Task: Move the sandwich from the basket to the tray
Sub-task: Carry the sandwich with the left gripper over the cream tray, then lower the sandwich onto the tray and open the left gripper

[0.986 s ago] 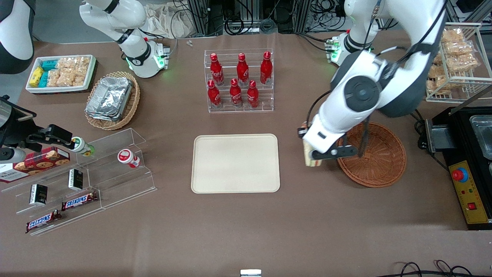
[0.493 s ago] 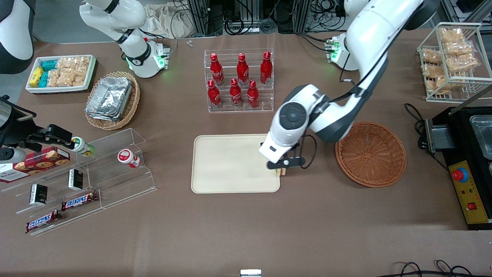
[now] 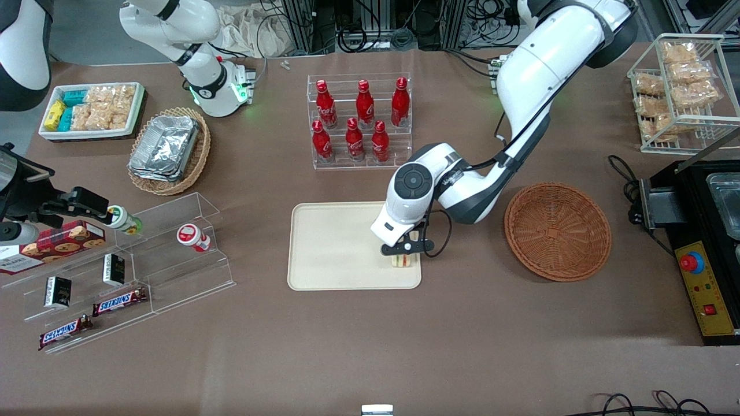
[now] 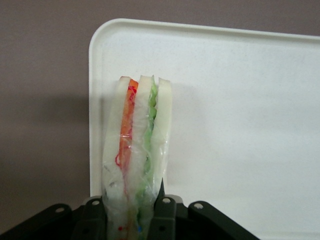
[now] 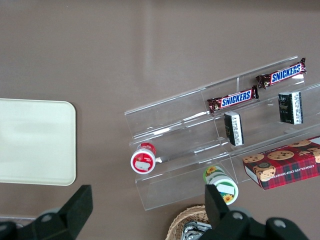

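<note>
The sandwich (image 4: 137, 150), a plastic-wrapped wedge of pale bread with orange and green filling stripes, is held in my gripper (image 4: 130, 217), which is shut on it. In the front view the gripper (image 3: 404, 254) hangs over the corner of the cream tray (image 3: 341, 242) nearest the basket and the front camera, with the sandwich (image 3: 404, 261) showing just below the fingers. Whether it touches the tray I cannot tell. The round reddish-brown basket (image 3: 558, 231) lies beside the tray toward the working arm's end, with nothing in it.
A clear rack of red bottles (image 3: 359, 121) stands farther from the front camera than the tray. Clear snack shelves (image 3: 133, 260) and a tan oval basket of foil trays (image 3: 167, 149) lie toward the parked arm's end. A black control box (image 3: 702, 277) sits past the basket.
My gripper has carried the sandwich from beside the basket's rim across to the tray, then further in over the tray's corner and lower.
</note>
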Controlling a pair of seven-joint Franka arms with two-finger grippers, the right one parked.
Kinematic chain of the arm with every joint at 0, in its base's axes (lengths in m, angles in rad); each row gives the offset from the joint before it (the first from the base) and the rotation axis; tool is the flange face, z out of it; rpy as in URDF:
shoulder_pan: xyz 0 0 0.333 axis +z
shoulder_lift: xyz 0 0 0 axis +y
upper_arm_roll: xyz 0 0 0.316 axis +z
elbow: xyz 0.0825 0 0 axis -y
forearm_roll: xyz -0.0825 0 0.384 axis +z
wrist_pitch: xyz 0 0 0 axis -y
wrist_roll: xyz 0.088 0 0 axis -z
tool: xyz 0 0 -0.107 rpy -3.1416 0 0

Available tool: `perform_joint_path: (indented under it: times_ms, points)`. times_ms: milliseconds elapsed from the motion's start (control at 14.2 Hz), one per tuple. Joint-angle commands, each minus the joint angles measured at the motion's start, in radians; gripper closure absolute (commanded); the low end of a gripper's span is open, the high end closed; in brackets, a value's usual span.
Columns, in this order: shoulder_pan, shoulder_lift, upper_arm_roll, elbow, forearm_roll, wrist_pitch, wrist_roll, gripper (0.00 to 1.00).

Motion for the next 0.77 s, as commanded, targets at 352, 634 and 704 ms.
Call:
perform_joint_path:
  times_ms: [352, 634, 704]
  points:
    - [-0.019, 0.023, 0.005, 0.002, 0.073, 0.012, -0.016, 0.0]
    - [0.009, -0.041, 0.003, 0.012, 0.062, -0.098, -0.016, 0.0]
    - [0.026, -0.077, 0.002, 0.012, 0.061, -0.133, -0.015, 0.0]
